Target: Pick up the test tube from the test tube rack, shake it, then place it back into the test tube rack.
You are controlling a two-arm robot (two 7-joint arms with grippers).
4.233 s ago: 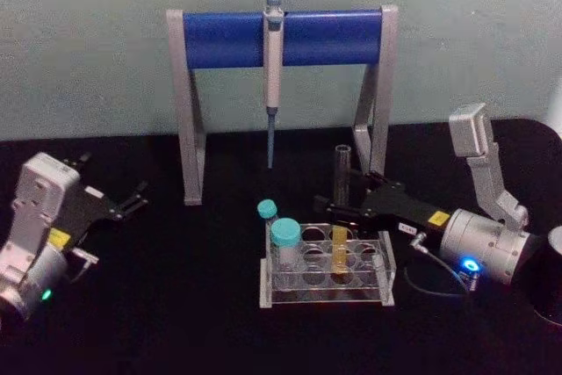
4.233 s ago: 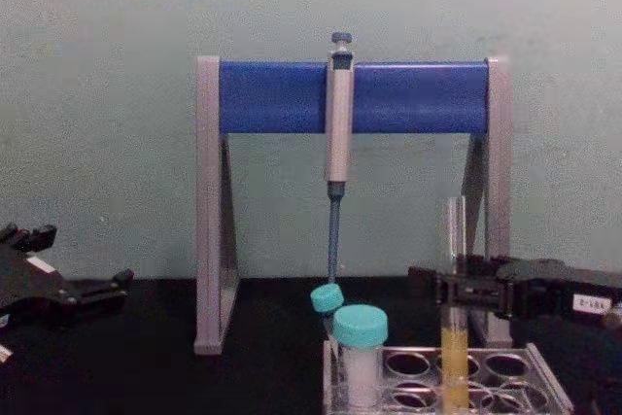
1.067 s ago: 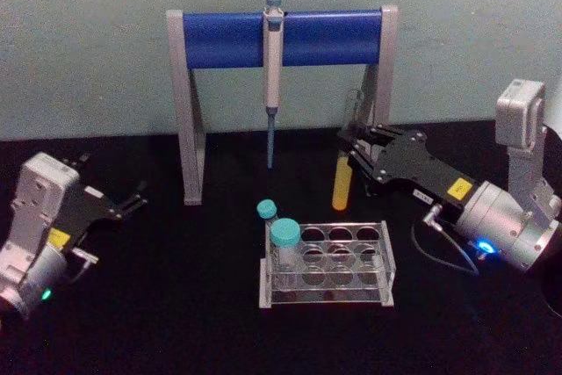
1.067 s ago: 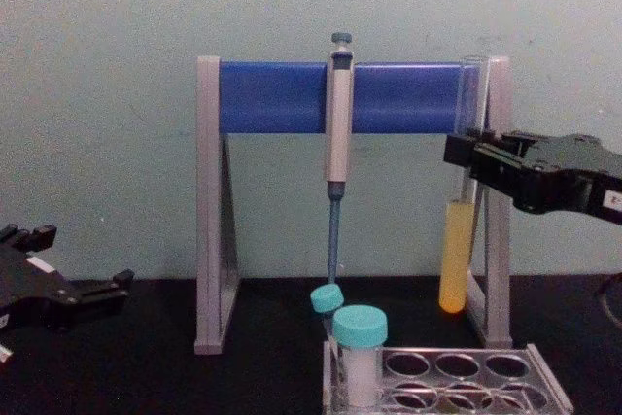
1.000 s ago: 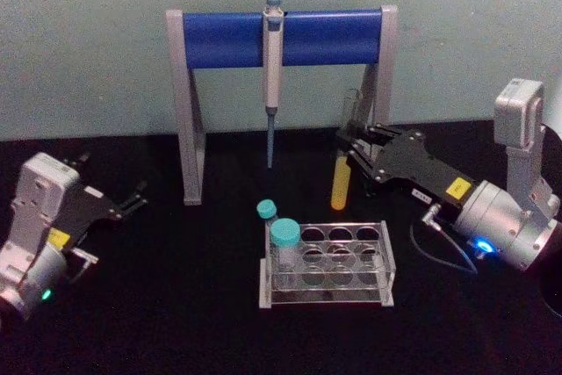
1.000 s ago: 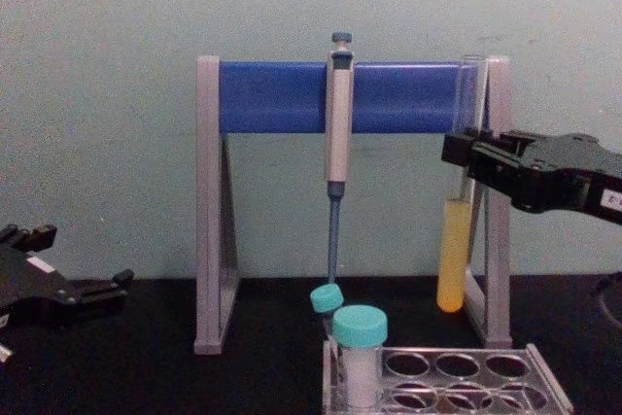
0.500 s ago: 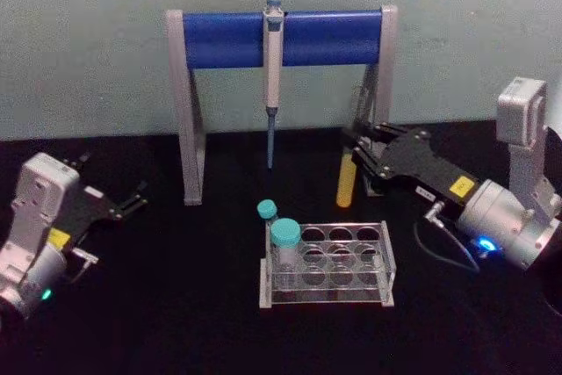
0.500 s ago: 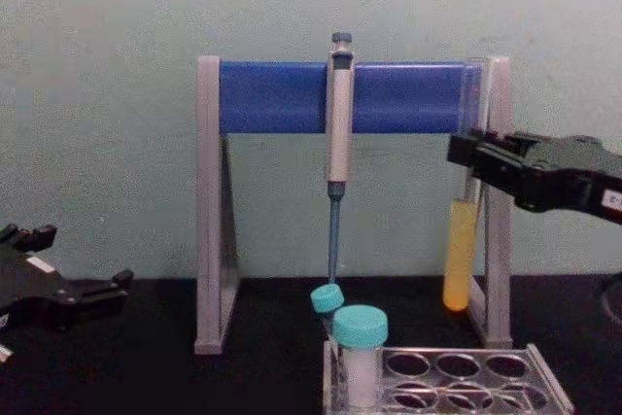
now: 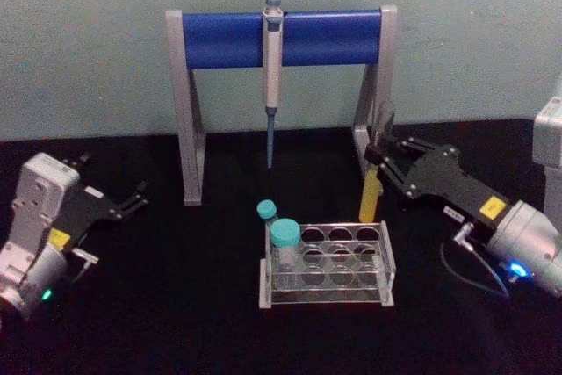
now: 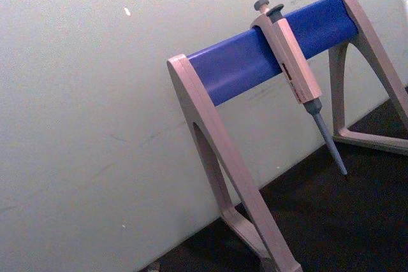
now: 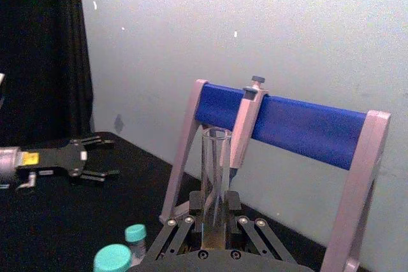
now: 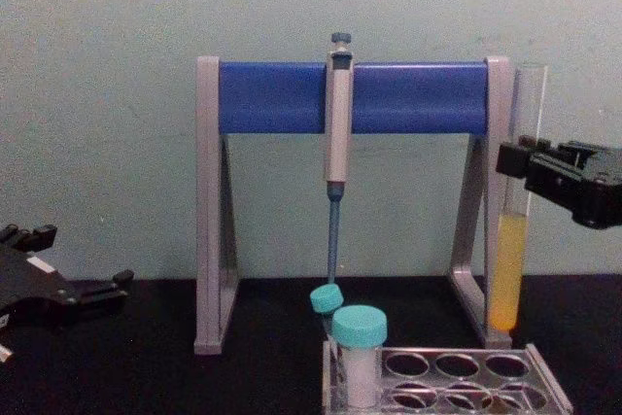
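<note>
slim glass test tube (image 12: 509, 269) in right hand (image 12: 517, 160)

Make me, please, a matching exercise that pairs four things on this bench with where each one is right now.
Things:
1. test tube
2. pipette
3. large capped vial
4. left gripper

Places:
A. standing in the rack
B. hanging on the blue stand
C. held in the air by the right gripper
D. parked far left, open

Pairs: 1-C, 2-B, 3-A, 4-D
</note>
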